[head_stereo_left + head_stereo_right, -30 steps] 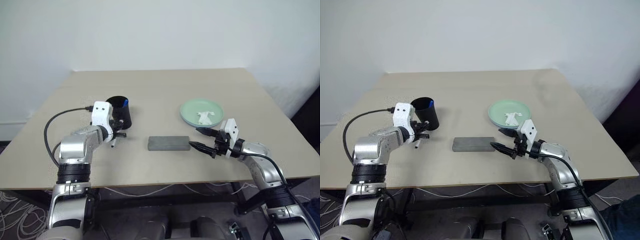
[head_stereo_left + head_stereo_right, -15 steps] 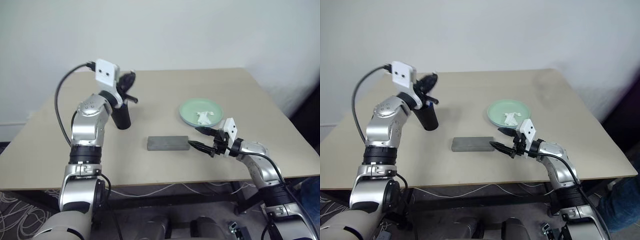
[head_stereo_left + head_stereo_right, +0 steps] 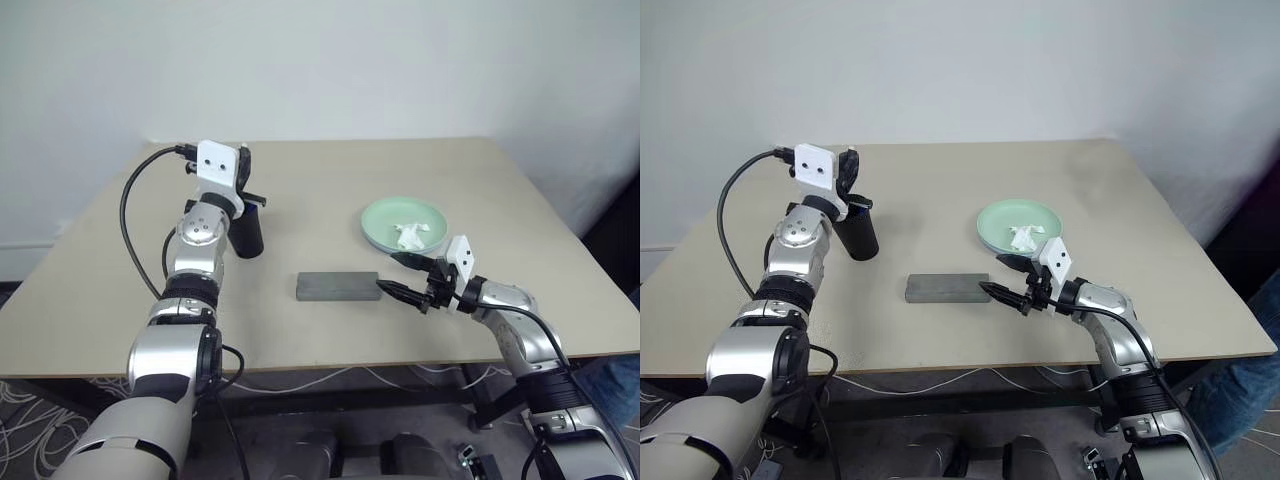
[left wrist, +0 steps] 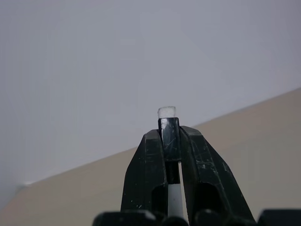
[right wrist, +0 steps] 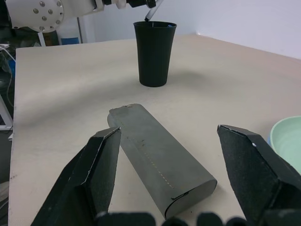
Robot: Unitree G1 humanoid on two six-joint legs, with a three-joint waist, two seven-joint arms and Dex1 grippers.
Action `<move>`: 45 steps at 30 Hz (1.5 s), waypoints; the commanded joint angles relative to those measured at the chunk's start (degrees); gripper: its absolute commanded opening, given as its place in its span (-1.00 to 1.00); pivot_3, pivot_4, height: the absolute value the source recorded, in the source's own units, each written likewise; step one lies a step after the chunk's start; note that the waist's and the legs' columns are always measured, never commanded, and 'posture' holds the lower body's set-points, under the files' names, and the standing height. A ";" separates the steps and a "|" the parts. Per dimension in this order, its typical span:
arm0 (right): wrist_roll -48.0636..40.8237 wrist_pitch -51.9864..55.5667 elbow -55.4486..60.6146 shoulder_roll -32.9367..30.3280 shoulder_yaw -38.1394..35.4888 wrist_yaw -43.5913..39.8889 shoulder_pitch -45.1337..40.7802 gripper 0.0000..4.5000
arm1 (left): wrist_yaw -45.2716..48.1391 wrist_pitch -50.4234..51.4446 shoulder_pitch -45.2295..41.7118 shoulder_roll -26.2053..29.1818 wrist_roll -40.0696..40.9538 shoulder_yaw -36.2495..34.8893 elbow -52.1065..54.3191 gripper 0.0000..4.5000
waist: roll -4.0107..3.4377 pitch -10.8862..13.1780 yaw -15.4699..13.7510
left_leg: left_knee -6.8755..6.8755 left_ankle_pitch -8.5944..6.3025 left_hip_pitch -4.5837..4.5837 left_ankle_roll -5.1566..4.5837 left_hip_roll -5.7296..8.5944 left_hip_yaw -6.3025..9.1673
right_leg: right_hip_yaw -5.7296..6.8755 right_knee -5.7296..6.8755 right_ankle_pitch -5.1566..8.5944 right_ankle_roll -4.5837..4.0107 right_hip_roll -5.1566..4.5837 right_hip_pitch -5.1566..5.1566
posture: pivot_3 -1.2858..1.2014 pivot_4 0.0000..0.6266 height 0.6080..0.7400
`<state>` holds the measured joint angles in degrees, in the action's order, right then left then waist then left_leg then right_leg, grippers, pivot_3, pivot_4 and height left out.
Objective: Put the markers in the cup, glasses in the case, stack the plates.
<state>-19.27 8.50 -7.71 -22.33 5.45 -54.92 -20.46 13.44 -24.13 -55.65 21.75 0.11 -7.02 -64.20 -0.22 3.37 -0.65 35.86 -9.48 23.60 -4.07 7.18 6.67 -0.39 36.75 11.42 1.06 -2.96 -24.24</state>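
My left gripper [image 4: 168, 134] is shut on the black-capped marker [image 4: 169, 141], whose white body runs down between the fingers. In the head views this gripper [image 3: 252, 200] hangs at the rim of the black cup [image 3: 246, 232]; the marker's tip [image 5: 151, 12] slants down just over the cup's mouth. The grey case [image 3: 337, 286] lies shut at mid-table. My right gripper [image 3: 400, 277] is open at the case's right end, one finger on each side of it. The mint green plate [image 3: 385, 222] sits behind, with a pale blue rim under its edge. The glasses are out of view.
A crumpled white scrap [image 3: 408, 234] lies in the green plate. The table's near edge [image 3: 330, 368] runs in front of the case. A white wall rises behind the table.
My left arm has lifted the marker from the table beside the cup and swung it up to the cup's rim. The right arm has kept still.
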 commanded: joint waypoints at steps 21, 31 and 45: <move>-0.52 -0.90 2.61 -0.33 -1.30 0.16 -0.79 0.58 | 3.39 -3.98 -2.22 -0.02 0.25 -0.31 0.63 0.22 | 0.01 -0.01 0.00 | 0.12 0.00 0.00 -0.01 0.00 0.02 | 0.10 0.03 -0.04 0.05 0.00 0.05 | 0.03 -1.00 0.97; 0.03 -1.06 1.33 -1.33 -2.55 1.35 -1.13 0.58 | 37.09 14.35 15.61 4.79 14.78 1.05 30.88 0.22 | -0.04 -0.02 1.01 | 0.08 0.00 -0.03 -0.01 -0.03 0.00 | -0.13 0.05 -0.05 0.00 0.10 -0.01 | 0.03 -1.00 0.97; -1.14 -0.50 -1.11 -11.92 -8.33 -4.07 4.98 0.58 | 38.02 20.99 40.15 6.69 15.55 1.26 48.03 0.22 | -0.15 0.01 -0.03 | 0.05 -0.01 -0.01 -0.01 -0.07 0.03 | -0.32 0.08 0.04 -0.25 0.00 0.04 | 0.03 -1.00 0.97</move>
<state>-19.64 8.73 -9.19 -33.56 -1.16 -58.65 -14.96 52.71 -1.77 -14.36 28.82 15.75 -5.26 -18.88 -0.36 3.38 -0.68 35.90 -9.49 23.59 -4.08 7.10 6.70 -0.72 36.83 11.45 0.82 -2.97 -24.20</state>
